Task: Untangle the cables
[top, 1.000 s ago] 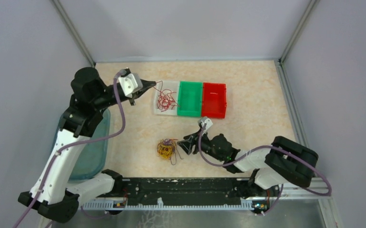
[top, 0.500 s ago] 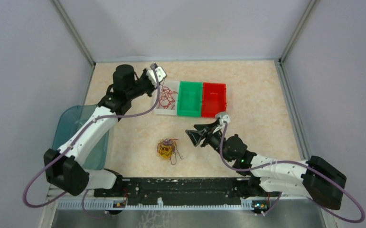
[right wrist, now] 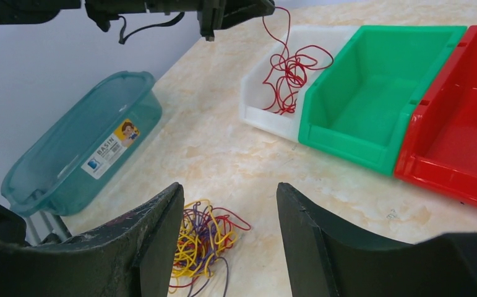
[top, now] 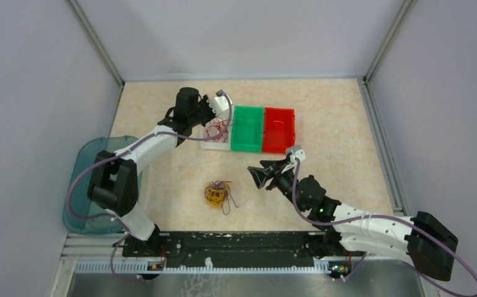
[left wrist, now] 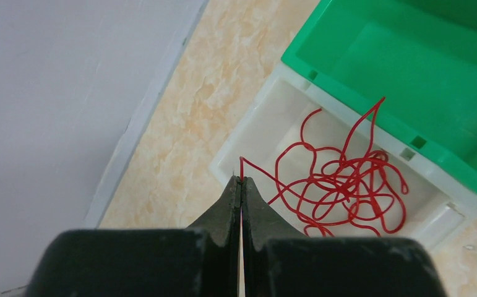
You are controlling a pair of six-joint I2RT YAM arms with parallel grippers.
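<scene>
Pinching 1 end of the red cable [left wrist: 341,185], the left gripper [left wrist: 241,189] is clenched, its 2 fingers pressed flat together with the wire caught at their tips. Both wrist views show this grip plainly; from above, the arm covers the fingertips. The rest of that cable lies in loose loops inside the white bin [left wrist: 254,114], and 1 loop reaches up against the wall of the green bin [left wrist: 409,68] beside it.

The right wrist view shows the held end lifted above the bin, with the wire hanging down from the fingers into the heap below. The top view shows the row of 3 bins toward the far edge of the desk [top: 335,117], white on the left, green in the middle and the red bin [top: 279,130] on the right, touching side by side.

The right gripper [right wrist: 229,198] is released, its jaws spread wide with nothing between them. It hangs over the middle of the desk, and the tangle [right wrist: 201,238] of yellow, purple and red wires lies just beyond its left finger, toward the near edge. A teal basin [right wrist: 81,154] stands at the left edge near the near corner; its label is readable only in the right wrist view.
</scene>
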